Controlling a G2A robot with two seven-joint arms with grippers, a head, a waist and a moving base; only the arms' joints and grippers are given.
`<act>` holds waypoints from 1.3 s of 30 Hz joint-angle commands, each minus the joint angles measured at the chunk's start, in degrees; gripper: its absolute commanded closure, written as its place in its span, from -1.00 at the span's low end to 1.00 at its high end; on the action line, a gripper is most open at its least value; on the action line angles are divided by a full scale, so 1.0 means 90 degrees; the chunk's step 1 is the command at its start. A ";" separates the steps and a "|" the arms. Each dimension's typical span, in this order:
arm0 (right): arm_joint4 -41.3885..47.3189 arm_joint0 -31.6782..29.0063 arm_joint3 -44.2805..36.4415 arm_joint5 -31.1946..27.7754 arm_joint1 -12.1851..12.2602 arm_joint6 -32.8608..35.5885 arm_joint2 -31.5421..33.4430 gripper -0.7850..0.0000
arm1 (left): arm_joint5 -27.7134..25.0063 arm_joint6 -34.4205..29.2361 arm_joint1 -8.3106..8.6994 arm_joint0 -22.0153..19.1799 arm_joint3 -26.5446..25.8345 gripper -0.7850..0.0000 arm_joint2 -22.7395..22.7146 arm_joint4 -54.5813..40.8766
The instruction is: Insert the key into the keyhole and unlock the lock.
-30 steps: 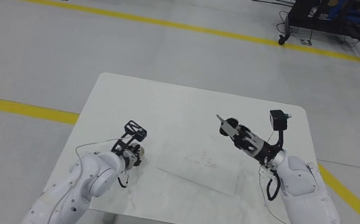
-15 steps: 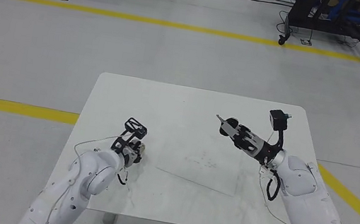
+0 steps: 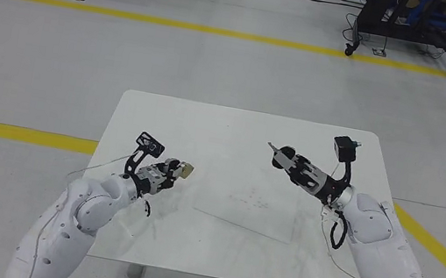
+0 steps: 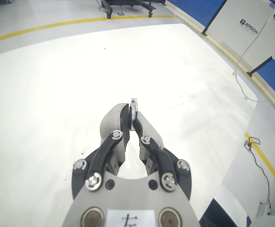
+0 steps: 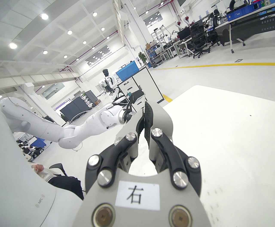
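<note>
Pinching small brass-and-silver padlock [image 4: 133, 104] edgewise in left gripper [image 4: 132, 112] jaws, above white bench [image 3: 233, 132] toward its left edge. Clamping thin metal key [image 3: 272, 147] in right gripper [image 3: 284, 156] jaws, toward right edge. Likely pre-insertion alignment; ahead: closing gap, squaring key to keyhole.

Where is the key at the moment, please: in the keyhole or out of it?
Out. The right gripper holds the key well apart from the lock in the left gripper, with bare table between them.
</note>
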 commanded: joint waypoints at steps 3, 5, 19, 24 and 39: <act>0.0000 0.0000 0.0000 0.0000 0.0000 0.0000 0.0000 1.00 | 0.0188 -0.0255 -0.0008 -0.0146 0.0037 1.00 0.0212 0.0468; 0.0000 0.0000 0.0000 0.0000 0.0000 0.0000 0.0000 1.00 | 0.0342 -0.0376 -0.0022 -0.0209 0.0045 1.00 0.0349 0.0687; 0.0000 0.0000 0.0000 0.0000 0.0000 0.0000 0.0000 1.00 | 0.1049 -0.1104 -0.0083 -0.0449 -0.0049 1.00 0.0806 0.1205; 0.0000 0.0000 0.0000 0.0000 0.0000 0.0000 0.0000 1.00 | 0.1102 -0.1122 -0.0097 -0.0497 -0.0015 0.66 0.0878 0.1248; 0.0000 0.0000 0.0000 0.0000 0.0000 0.0000 0.0000 1.00 | 0.1167 -0.0874 -0.0123 -0.0564 0.0188 0.38 0.0970 0.1325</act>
